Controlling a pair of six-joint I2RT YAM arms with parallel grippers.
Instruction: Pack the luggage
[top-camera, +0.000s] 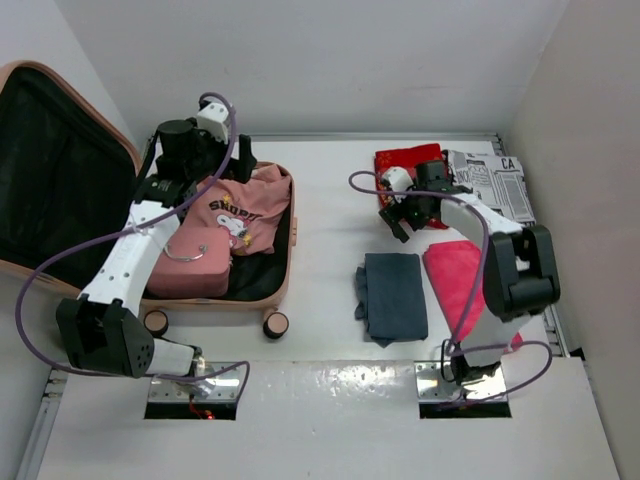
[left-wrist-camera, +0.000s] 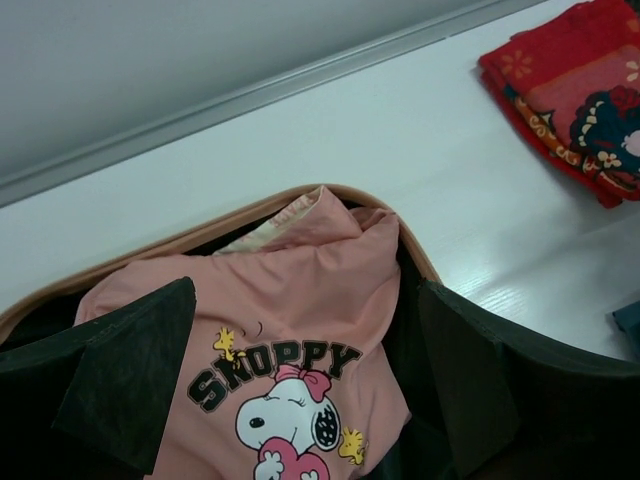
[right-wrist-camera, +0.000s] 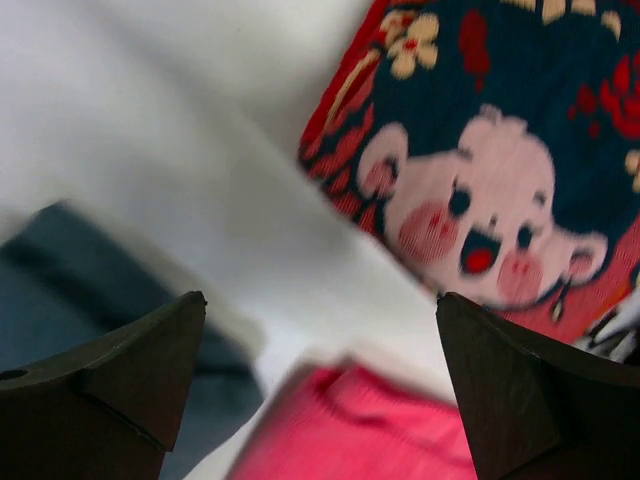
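Overhead, luggage: the peach-pink luggage (top-camera: 288, 262) lies open on the left of the table, with its black-lined lid standing up by the left wall.
Overhead, contents: a pink Snoopy shirt (top-camera: 240, 215) and a small pink box (top-camera: 195, 265) lie inside, touching.
Overhead, left gripper: the left gripper (top-camera: 235, 165) hovers over the far end of the shirt.
Overhead, right gripper: the right gripper (top-camera: 400, 215) hangs over the right side, between a red patterned cloth (top-camera: 405, 160), a dark blue folded cloth (top-camera: 392, 295) and a bright pink cloth (top-camera: 455, 275).
Left wrist, hand: the fingers are spread wide with nothing between them. The shirt below is bunched up against the case's far rim.
Right wrist, hand: the fingers are wide apart and empty. The picture is blurred, and all three cloths show beneath.
Risk, left: the shirt may ride over the rim and catch when the lid closes.
Risk, right: with three cloths so near, a low grasp could pinch the wrong one, or two together.
Risk, cables: a purple cable (top-camera: 60, 260) loops near the lid and could snag.
Surface: a white table (top-camera: 330, 200), smooth and slightly glossy.
Room: plain white walls close in on three sides.
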